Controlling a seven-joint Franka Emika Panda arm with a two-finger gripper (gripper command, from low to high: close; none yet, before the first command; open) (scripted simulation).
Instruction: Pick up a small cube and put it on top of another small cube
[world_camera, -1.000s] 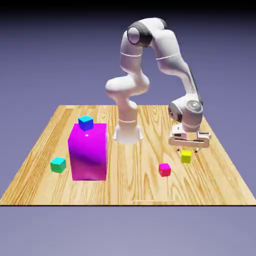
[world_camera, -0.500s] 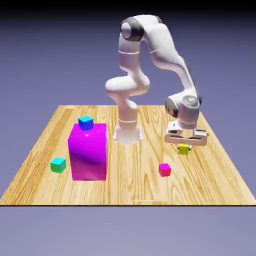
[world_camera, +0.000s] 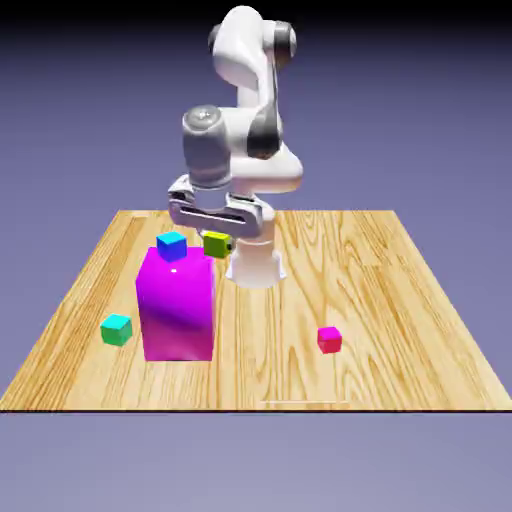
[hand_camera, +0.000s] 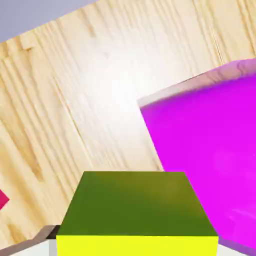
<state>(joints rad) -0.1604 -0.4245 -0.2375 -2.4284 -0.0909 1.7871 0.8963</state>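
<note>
Exterior view, claw (world_camera: 217, 243): closed on the yellow-green cube (world_camera: 216, 245), carry in hand.
Blue cube (world_camera: 172, 246): on the magenta block (world_camera: 178, 305), beside the held cube.
Next move: needed centring over blue, then gentle lowering.

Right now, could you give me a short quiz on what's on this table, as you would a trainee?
1. Multiple choice: what does the gripper hold? a) the pink-red cube; b) the yellow-green cube; c) the teal-green cube.
2. True or false: the blue cube rests on top of the tall magenta block.
3. Fill in the blank: in the exterior view, the teal-green cube stands to the ____ of the tall magenta block.

Key: 1. b, the yellow-green cube; 2. true; 3. left
</note>
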